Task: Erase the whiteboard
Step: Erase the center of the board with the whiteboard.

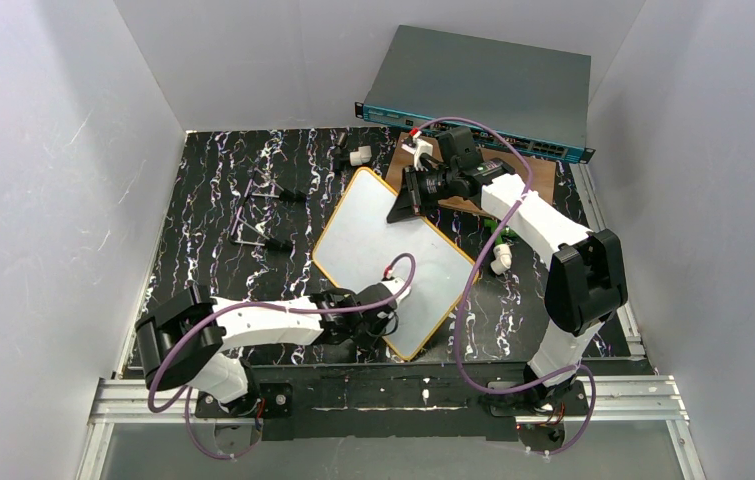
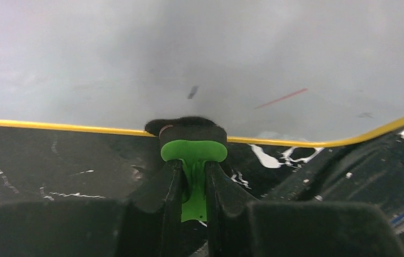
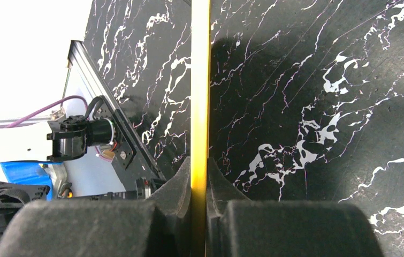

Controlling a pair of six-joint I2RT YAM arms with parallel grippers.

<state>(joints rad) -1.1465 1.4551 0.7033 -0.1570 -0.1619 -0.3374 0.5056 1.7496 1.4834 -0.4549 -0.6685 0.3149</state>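
The whiteboard (image 1: 378,245), white with a yellow-orange rim, is held tilted up cornerwise over the black marbled table. My right gripper (image 1: 409,203) is shut on its far right rim; the right wrist view shows the rim (image 3: 200,80) edge-on between the jaws of that gripper (image 3: 199,167). My left gripper (image 1: 385,303) is at the board's near edge, shut on a green eraser (image 2: 194,151) whose black felt touches the rim. In the left wrist view this gripper (image 2: 193,167) faces the board (image 2: 189,59), which bears a short red line (image 2: 281,98) and a small dark mark (image 2: 192,92).
A grey network switch (image 1: 483,90) stands at the back, with a brown wooden board (image 1: 543,175) in front of it. Small white parts (image 1: 358,156) and black clips (image 1: 263,240) lie left of the whiteboard. A white and green piece (image 1: 501,258) lies on its right.
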